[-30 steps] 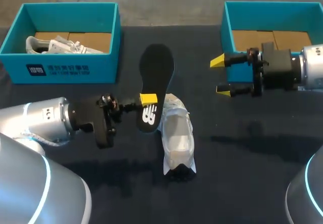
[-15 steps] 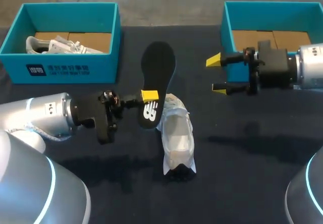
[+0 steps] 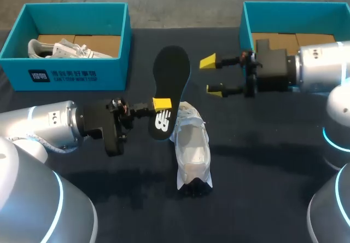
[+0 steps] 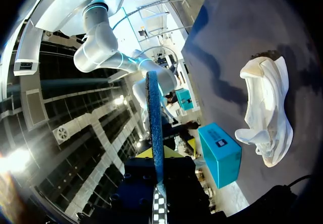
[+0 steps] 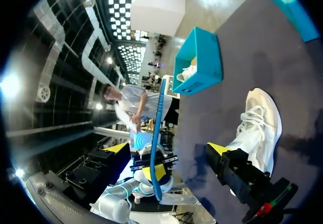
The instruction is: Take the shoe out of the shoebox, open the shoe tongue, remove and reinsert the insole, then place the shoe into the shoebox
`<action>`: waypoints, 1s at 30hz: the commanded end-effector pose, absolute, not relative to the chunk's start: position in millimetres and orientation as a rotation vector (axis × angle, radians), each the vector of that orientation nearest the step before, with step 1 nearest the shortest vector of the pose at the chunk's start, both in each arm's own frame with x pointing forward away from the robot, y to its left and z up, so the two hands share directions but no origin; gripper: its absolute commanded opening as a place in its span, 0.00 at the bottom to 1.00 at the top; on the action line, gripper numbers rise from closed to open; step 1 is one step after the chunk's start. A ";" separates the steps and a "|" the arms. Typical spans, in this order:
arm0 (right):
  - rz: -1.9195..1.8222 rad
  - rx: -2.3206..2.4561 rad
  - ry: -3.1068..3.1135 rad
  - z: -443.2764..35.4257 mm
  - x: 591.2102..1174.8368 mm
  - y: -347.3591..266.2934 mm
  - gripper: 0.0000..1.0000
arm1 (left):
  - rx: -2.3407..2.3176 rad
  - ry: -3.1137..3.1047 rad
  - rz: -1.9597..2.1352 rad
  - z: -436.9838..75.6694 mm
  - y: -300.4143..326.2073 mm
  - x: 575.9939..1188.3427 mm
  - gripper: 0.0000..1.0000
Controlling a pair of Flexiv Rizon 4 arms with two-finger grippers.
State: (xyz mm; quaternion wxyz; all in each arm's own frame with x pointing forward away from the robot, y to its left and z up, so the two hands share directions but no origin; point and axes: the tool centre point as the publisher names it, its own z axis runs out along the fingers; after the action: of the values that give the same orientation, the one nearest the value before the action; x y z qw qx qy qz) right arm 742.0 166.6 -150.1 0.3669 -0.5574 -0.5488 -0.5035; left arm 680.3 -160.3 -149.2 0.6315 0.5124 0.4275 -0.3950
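The black insole (image 3: 170, 79) is up off the table (image 3: 268, 166), pinched at its heel end by the left gripper (image 3: 161, 105). Only one yellow tip shows from above, so probably clamped. The white shoe (image 3: 192, 150) lies at its 5 o'clock. The right gripper (image 3: 211, 77) hangs at 3 o'clock, fingers spread, holding nothing. One teal shoebox (image 3: 71, 76) sits at 10 o'clock.

**A:** Your insole (image 3: 169, 84) is black up top with a white logo, blue along the edge. Shoe (image 3: 191, 150) is plain white.

**B:** Yep, and your left shoebox (image 3: 71, 73) and right shoebox (image 3: 246, 24) are teal with brown cardboard floors. Table (image 3: 262, 188) is black, left gripper (image 3: 162, 107) and right gripper (image 3: 212, 77) are yellow-tipped.
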 end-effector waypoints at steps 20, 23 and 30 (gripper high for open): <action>-1.309 -1.432 -1.462 -137.4 739.1 230.1 0.64 | 1.169 0.978 -0.899 -149.6 -161.8 679.3 0.00; -1.305 -1.438 -1.475 -134.2 738.2 232.9 0.62 | 1.169 0.978 -0.899 -149.6 -161.8 679.3 0.00; -1.280 -1.470 -1.473 -134.3 738.5 236.9 0.47 | 1.169 0.978 -0.899 -149.6 -161.8 679.3 0.00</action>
State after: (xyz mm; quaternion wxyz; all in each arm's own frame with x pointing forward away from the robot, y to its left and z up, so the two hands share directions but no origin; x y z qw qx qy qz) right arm 736.8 229.7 -136.0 0.3471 -0.5597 -0.5648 -0.4973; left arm 680.5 -159.6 -149.0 0.6311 0.5127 0.4272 -0.3954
